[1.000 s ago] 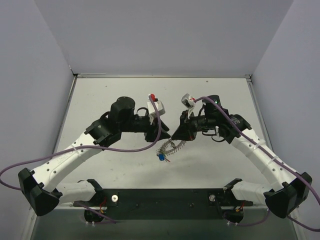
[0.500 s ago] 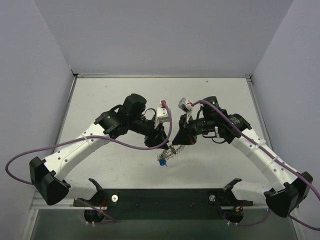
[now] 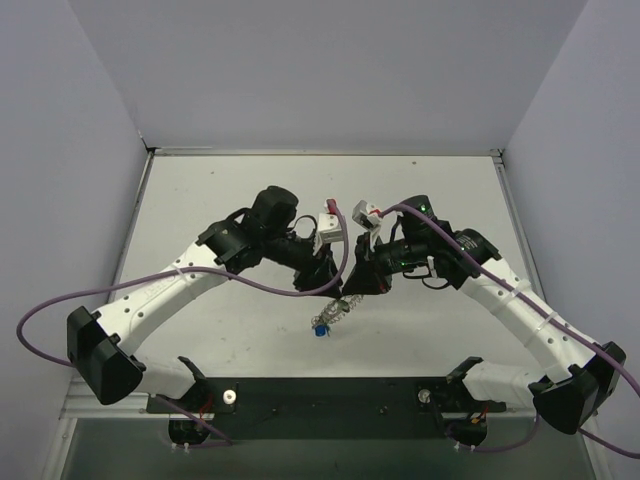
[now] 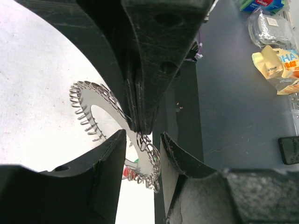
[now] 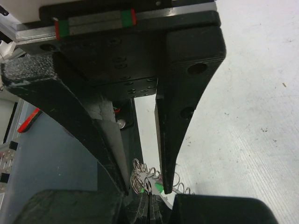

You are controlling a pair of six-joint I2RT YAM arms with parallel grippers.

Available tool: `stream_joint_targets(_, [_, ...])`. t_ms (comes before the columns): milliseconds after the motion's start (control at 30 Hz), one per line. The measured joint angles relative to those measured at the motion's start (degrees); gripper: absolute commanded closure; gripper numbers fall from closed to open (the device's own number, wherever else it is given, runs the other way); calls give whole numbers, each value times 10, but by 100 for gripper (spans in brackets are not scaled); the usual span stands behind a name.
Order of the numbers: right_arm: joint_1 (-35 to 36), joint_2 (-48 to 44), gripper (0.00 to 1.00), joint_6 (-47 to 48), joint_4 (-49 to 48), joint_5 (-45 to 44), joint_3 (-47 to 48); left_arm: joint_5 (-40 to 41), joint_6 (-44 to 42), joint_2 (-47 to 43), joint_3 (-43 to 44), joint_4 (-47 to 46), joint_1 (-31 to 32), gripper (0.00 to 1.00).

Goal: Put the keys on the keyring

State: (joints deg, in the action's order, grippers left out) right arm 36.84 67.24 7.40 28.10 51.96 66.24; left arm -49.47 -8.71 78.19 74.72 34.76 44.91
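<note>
**Item 1: keyring [image 3: 337, 309]. Count: one.**
- Look: a round loop of silvery coiled wire, its turns standing out like small hoops along a thin band. It is floppy and sags into an uneven, twisted shape.
- Place: about midway between the left and right edges of the desk [image 3: 200, 200], nearer the near edge than the far one.
- One end is held at my fingertips and the rest trails toward the near edge. Whether its low end rests on the desk, I cannot tell.

**Item 2: keys. Count: three made out.**
- One blue-headed key [image 3: 320, 329] sits at the end of the loop closest to the near edge.
- One red-headed key [image 4: 125, 173] and one green-headed key [image 4: 136, 161] sit just beside each other against the coil in the left wrist view.
- All are far smaller than the loop. Only the coloured heads show, so I cannot tell whether each is threaded on the coil.

**Item 3: my right fingers [image 4: 149, 84]. Count: two.**
- They are pressed together, with the tips pinching one spot of the coil.

**Item 4: my left fingers [image 4: 112, 154]. Count: two.**
- They are spread apart, one on each side of my right fingertips and of the pinched stretch of coil.
- Whether they touch the coil, I cannot tell.

**Item 5: desk. Count: one.**
- White, with fine scuffs.
</note>
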Motion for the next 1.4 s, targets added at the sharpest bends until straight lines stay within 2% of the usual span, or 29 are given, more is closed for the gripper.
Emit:
stream_joint_targets(67, [0, 0, 100, 0, 0, 0, 0, 2, 3, 3, 0, -6, 0, 68])
stream_joint_targets(100, [0, 0, 100, 0, 0, 0, 0, 3, 4, 4, 0, -9, 0, 80])
stream_joint_targets(200, [-1, 0, 100, 3, 4, -5, 0, 2, 7, 5, 0, -9, 0, 89])
stream_joint_targets(333, [0, 0, 100, 3, 11, -10, 1, 3, 5, 12, 0, -9, -1, 89])
stream_joint_targets(433, [0, 0, 100, 2, 15, -16, 1, 0, 3, 17, 0, -10, -1, 76])
stream_joint_targets(500, [0, -1, 100, 2, 15, -16, 1, 0, 2, 17, 0, -11, -1, 71])
stream_joint_targets(600, [0, -3, 100, 2, 16, -16, 1, 2, 1, 17, 0, -12, -1, 71])
stream_joint_targets(633, [0, -4, 100, 2, 16, -16, 1, 1, 1, 17, 0, -12, -1, 73])
stream_joint_targets(700, [0, -5, 100, 2, 16, -16, 1, 1, 1, 17, 0, -12, -1, 84])
stream_joint_targets(767, [0, -5, 100, 2, 16, -20, 1, -3, 2, 17, 0, -12, 0, 100])
stream_joint_targets(1000, [0, -10, 100, -1, 17, -28, 1, -8, 6, 20, 0, -20, 1, 100])
stream_joint_targets(1133, [0, -25, 99, -17, 10, -49, -7, -3, 28, 13, -18, -60, 4, 100])
stream_joint_targets(1233, [0, -47, 75, -38, -14, -70, -27, 13, 62, -6, -54, -118, 7, 100])
stream_joint_targets(1267, [-1, -55, 64, -48, -28, -79, -36, 22, 76, -14, -66, -141, 8, 100])
stream_joint_targets(1400, [-2, -97, 51, -91, -87, -109, -70, 73, 133, -44, -121, -249, 12, 100])
